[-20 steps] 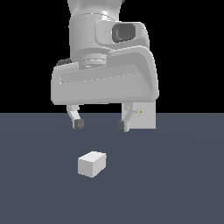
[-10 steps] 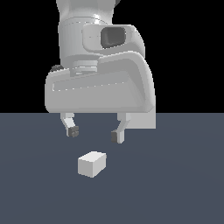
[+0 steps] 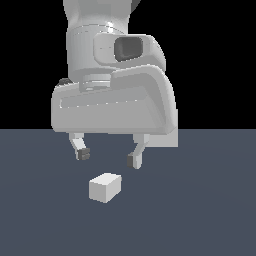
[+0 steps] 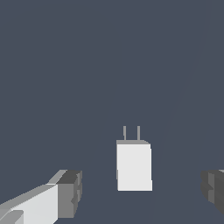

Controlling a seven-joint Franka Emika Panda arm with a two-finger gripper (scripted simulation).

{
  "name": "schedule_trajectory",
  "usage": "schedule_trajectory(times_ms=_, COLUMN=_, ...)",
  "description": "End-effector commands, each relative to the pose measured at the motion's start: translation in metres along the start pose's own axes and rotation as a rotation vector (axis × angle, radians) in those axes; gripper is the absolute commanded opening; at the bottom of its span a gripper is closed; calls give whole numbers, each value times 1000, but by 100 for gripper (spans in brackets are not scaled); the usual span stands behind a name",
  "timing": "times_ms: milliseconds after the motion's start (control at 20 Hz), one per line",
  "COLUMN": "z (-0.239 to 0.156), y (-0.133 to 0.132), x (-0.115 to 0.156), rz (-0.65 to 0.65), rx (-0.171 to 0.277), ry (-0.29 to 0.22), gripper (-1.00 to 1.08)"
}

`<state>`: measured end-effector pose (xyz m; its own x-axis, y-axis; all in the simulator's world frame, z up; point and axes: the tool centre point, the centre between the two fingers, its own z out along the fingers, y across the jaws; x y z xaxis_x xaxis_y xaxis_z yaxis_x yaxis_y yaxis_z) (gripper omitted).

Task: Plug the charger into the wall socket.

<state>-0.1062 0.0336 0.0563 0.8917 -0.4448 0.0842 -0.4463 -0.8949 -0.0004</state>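
Note:
The charger (image 3: 105,187) is a small off-white block lying on the dark floor. My gripper (image 3: 108,157) hangs open above and just behind it, empty, with the fingers apart. In the wrist view the charger (image 4: 134,166) lies between the two dark fingertips (image 4: 70,193), and two thin prongs stick out of one end. The wall socket is almost wholly hidden behind the gripper's body; only a light-grey edge (image 3: 172,140) shows in the exterior view, with no dots visible.
The dark blue-grey floor (image 3: 210,210) spreads all around the charger. The gripper's big white body (image 3: 115,105) fills the upper middle of the exterior view.
The gripper has come down and toward the exterior view's left, closer to the charger. It now covers nearly all of the socket panel. The charger has not moved.

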Motion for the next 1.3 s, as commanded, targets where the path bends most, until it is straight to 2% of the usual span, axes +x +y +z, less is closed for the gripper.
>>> schedule_trajectory(times_ms=0, z=7, y=0, x=-1, rz=0, rx=0, ry=-1, gripper=100)
schedule_trajectory(times_ms=350, z=36, y=1, x=-4, rz=1, rx=0, ry=-1, gripper=100)
schedule_trajectory(times_ms=650, z=44, y=0, x=-4, rz=1, rx=0, ry=-1, gripper=100)
schedule_trajectory(times_ms=700, z=44, y=0, x=-4, rz=1, rx=0, ry=-1, gripper=-100)
schedule_trajectory(times_ms=1250, z=44, y=0, x=-4, rz=0, rx=0, ry=0, gripper=-100)
